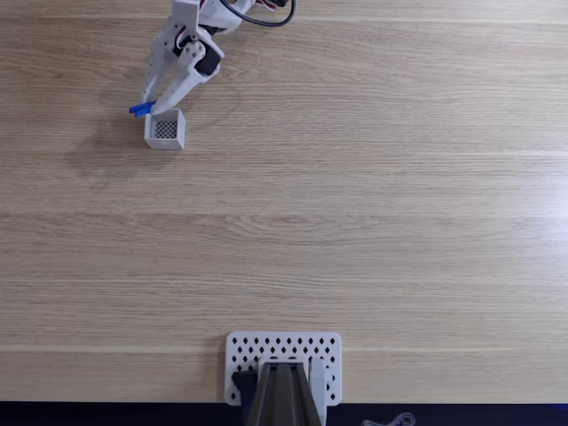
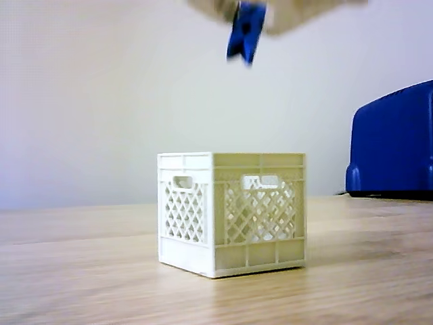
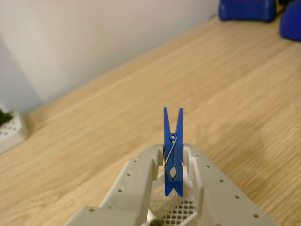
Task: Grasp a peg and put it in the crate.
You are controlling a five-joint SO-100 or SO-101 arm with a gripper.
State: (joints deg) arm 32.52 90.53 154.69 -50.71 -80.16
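Observation:
A bright blue peg (image 3: 172, 153) is pinched between my gripper (image 3: 173, 165) fingers, standing upright in the wrist view. In the fixed view the peg (image 1: 140, 108) sticks out to the left of the gripper (image 1: 149, 107), just above the upper left corner of the small white crate (image 1: 166, 130). In the other view the peg (image 2: 245, 30) hangs in the air above the crate (image 2: 233, 212), a little right of its middle. Part of the crate's mesh (image 3: 181, 211) shows below the fingers in the wrist view.
A flat white perforated plate (image 1: 284, 352) with a dark mount lies at the table's bottom edge in the fixed view. Blue objects (image 2: 392, 142) stand at the right in the other view. Bare wooden tabletop (image 1: 373, 204) spreads around the crate.

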